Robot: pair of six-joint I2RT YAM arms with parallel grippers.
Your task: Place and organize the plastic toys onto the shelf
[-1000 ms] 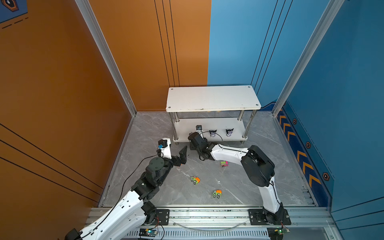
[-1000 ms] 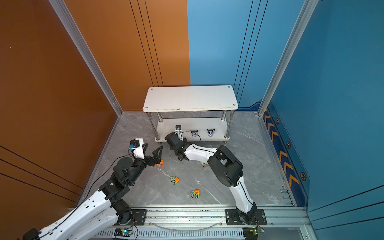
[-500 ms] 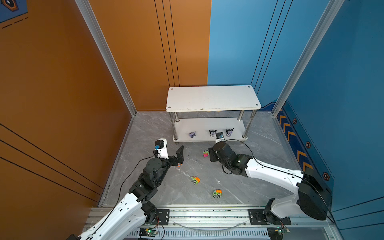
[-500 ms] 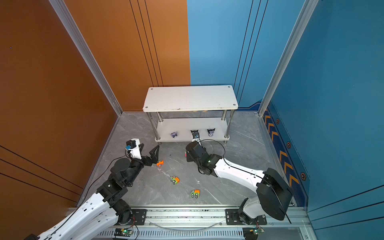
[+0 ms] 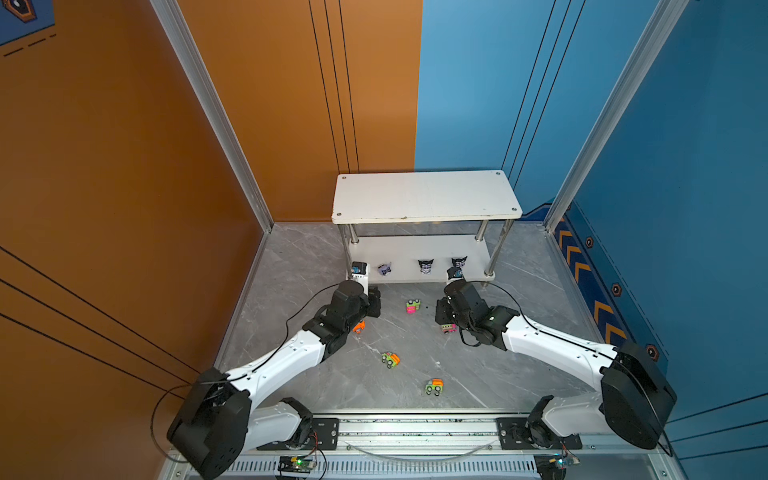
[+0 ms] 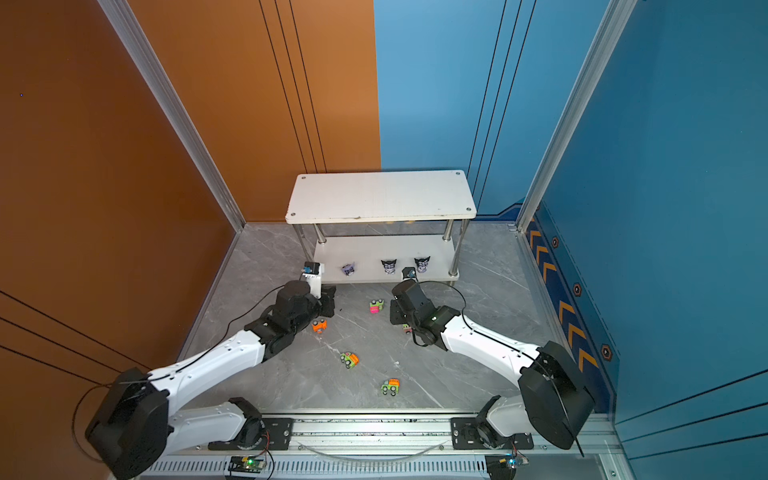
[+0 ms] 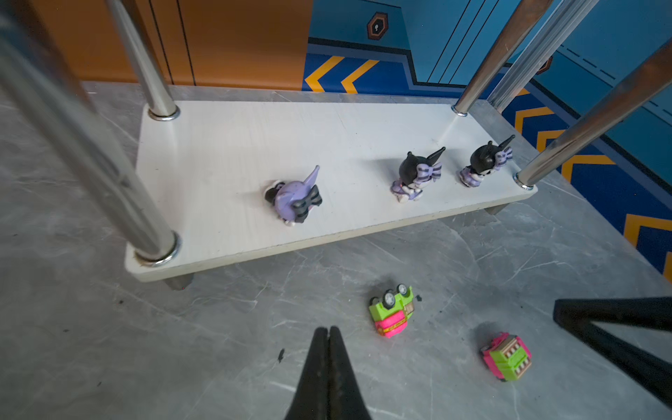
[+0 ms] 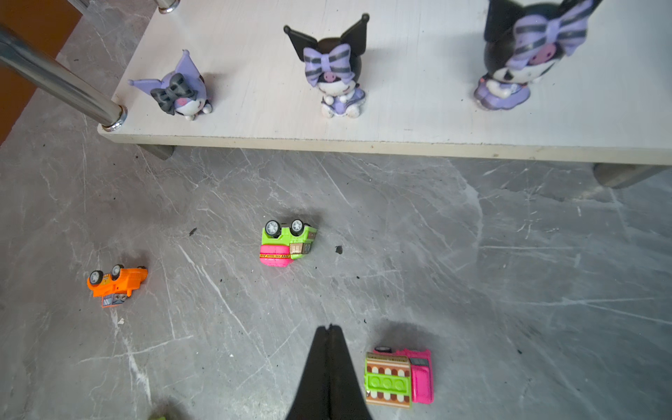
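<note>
We count three purple-and-black cat-eared figurines (image 5: 425, 266) on the white shelf (image 5: 424, 195), five neon plastic cars (image 5: 390, 359) on the grey counter (image 5: 478, 365). Left end effector (image 7: 329, 332), right end effector (image 8: 329, 329): pressed together, empty.

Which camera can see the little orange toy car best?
The right wrist view: the small orange plastic car is close and whole, tipped over on the grey floor. In both top views it is a tiny orange speck beside the left arm. The left wrist view does not show it.

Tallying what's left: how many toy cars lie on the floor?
5: orange car by left arm, green-pink car before shelf, pink car by right arm, green-orange car mid-floor, green car frontmost.
</note>
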